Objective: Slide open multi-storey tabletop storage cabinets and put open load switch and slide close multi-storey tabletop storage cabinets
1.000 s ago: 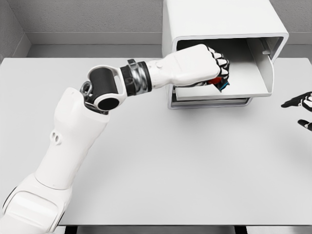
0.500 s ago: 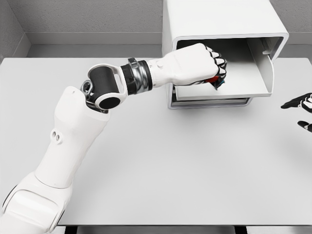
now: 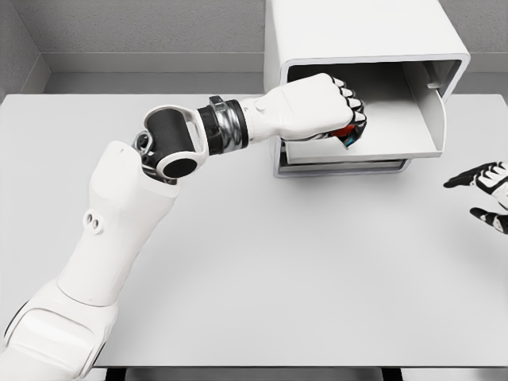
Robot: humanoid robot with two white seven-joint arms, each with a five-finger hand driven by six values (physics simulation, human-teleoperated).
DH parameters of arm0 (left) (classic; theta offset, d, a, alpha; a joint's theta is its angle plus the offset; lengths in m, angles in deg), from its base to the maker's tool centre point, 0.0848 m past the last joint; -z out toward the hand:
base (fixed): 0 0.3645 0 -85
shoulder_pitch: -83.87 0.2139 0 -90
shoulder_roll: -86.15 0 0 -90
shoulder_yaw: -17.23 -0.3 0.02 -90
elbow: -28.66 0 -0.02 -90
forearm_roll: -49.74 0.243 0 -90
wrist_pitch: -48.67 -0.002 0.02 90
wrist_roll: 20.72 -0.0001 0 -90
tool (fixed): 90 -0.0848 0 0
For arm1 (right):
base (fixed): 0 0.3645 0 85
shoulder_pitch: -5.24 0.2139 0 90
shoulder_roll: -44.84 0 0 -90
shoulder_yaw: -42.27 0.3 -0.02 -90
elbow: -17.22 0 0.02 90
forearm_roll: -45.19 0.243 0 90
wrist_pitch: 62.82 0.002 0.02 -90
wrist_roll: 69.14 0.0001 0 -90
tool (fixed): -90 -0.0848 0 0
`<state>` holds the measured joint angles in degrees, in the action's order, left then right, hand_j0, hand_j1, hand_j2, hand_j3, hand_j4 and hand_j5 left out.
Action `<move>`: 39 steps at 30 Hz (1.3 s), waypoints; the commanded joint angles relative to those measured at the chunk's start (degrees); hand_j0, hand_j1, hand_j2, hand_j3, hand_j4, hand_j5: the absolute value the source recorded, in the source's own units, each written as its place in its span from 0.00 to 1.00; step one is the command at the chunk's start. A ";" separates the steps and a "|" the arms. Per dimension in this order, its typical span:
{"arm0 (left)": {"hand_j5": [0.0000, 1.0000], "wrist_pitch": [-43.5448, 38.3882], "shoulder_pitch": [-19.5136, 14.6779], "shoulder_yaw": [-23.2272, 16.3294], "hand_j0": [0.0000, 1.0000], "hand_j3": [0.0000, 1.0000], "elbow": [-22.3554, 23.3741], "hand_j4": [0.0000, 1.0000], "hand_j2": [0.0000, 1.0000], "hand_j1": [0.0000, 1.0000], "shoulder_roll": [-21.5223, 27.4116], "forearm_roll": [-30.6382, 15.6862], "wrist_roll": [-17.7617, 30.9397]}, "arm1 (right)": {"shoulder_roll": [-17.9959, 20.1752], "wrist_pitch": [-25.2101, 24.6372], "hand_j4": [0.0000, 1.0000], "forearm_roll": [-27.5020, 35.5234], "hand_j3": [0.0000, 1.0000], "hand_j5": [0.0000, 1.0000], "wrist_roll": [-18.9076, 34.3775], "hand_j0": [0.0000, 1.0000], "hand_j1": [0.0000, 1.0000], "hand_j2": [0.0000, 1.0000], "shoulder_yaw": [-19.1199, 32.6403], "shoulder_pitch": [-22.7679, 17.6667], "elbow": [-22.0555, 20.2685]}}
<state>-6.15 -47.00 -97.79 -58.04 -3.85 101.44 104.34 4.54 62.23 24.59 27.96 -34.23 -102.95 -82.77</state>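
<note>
One load switch (image 3: 347, 136) inside left hand (image 3: 321, 107)

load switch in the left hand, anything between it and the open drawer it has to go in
Nothing visible does. The left hand is curled around the load switch right over the open drawer of the cabinet, whose floor looks bare. The right hand is off at the table's right edge.

I see a pale grey worktop (image 3: 262, 270) carrying one thing directly: a white storage cabinet (image 3: 357, 40) at its far edge, standing around and behind my left robot hand (image 3: 321, 107), its drawer (image 3: 397, 139) pulled open.
</note>
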 commanded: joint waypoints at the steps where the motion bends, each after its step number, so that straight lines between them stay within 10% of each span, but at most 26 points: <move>1: 0.53 -0.18 0.00 0.06 0.53 0.53 0.04 0.53 0.53 0.53 0.00 0.07 -0.06 | -0.40 -0.05 0.72 0.38 0.72 0.72 -0.06 0.72 0.72 0.72 -0.58 0.00 -0.03; 39: 0.72 -0.18 -0.35 -0.30 0.72 0.72 -0.14 0.72 0.72 0.72 0.00 -0.10 -0.06 | -1.10 -0.05 0.73 0.03 0.73 0.73 0.02 0.73 0.73 0.73 -0.84 0.18 0.14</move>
<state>-6.16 -47.36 -98.18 -58.10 -3.85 101.65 104.32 3.40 62.23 24.19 27.98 -35.05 -102.77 -82.57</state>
